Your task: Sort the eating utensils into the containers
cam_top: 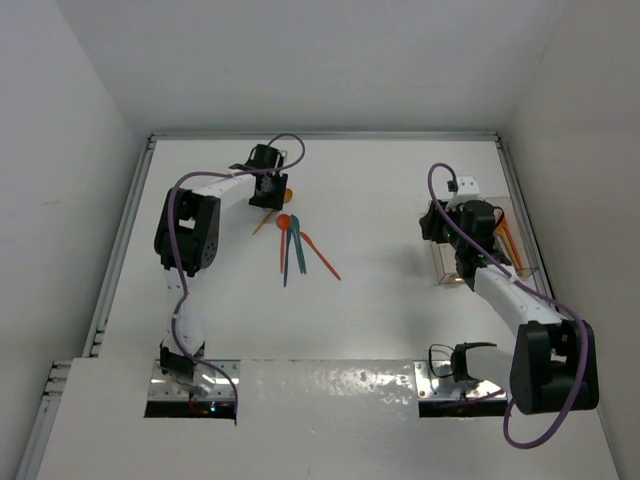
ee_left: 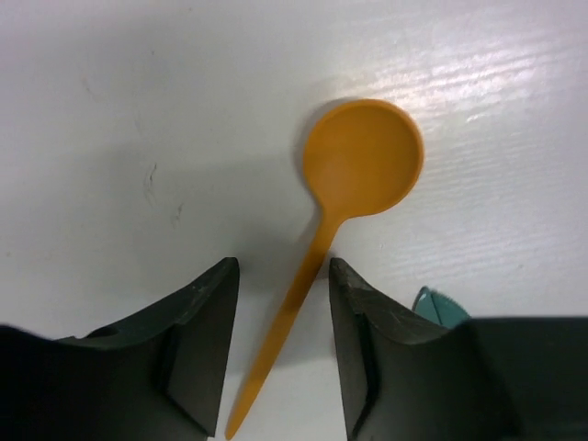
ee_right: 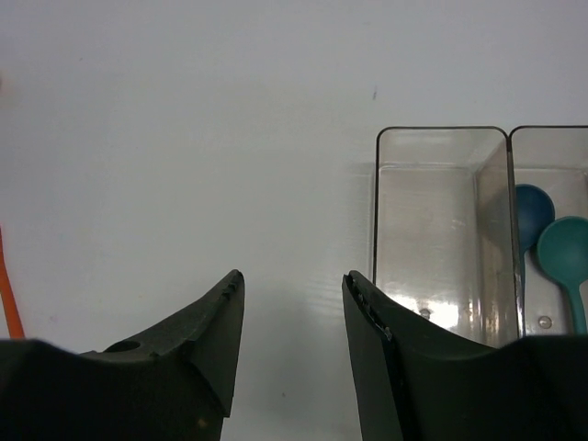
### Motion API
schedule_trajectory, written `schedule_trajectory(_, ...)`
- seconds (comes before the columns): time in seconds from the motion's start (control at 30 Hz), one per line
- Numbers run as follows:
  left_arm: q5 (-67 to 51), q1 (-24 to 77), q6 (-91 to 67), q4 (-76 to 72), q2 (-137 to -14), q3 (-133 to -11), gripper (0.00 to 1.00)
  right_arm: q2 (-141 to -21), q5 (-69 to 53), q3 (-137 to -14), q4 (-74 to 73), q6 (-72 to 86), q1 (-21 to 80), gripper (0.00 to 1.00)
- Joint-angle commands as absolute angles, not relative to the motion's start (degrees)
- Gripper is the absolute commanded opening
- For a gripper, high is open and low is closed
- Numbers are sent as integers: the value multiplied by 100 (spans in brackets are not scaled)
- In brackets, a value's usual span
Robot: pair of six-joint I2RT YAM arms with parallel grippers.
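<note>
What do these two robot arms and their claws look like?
Both the left arm and right arm are white tubes joined by bulky black joints, each trailed by a looping purple cable. The left claw and right claw each have two black, wedge-shaped fingers.

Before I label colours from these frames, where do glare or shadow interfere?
Left wrist: glare streaks the table upper right, and shadow darkens it beside the orange spoon, itself sharp. Right wrist: a bright reflection on the floor of the left clear bin. Top external: sheen on the near panel.
</note>
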State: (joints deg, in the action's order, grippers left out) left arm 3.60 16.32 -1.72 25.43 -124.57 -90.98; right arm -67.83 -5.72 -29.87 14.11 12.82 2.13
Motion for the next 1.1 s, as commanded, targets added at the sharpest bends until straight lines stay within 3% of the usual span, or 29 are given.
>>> schedule_trajectory(0.0, 36, 1608, -114, 2610, -12788, -9307, 41, -6627, -712, -2988, 1635, 1424, 255, 47)
schedule_trajectory(0.07, 26, 1608, -167, 2637, -12832, -9290, 36, -6627, -738, -3006, 1635, 1476, 255, 47)
schedule_trajectory(0.2, -114, 1617, -255, 2646, -12736, -9176, 6, -6680, -905, -3067, 1609, 1617, 281, 47)
schedule_trajectory(0.27, -62, 1617, -290, 2646, -12648, -9184, 0, -6688, -931, -3111, 1591, 1696, 325, 47)
schedule_trajectory(0.6, -464, 1600, -1141, 2734, -11471, -9370, 0, -6680, -686, -3471, 1406, 2583, 1063, 52)
schedule_trajectory(0.87, -2143, 1757, -2372, 1161, -9810, -7446, 0, -7013, -791, -4174, 1371, 3190, 1854, 56)
schedule_trajectory(1.07, -2102, 2267, -3268, 133, -8983, -6496, 0, -7426, -878, -4622, 1591, 3647, 2276, 56)
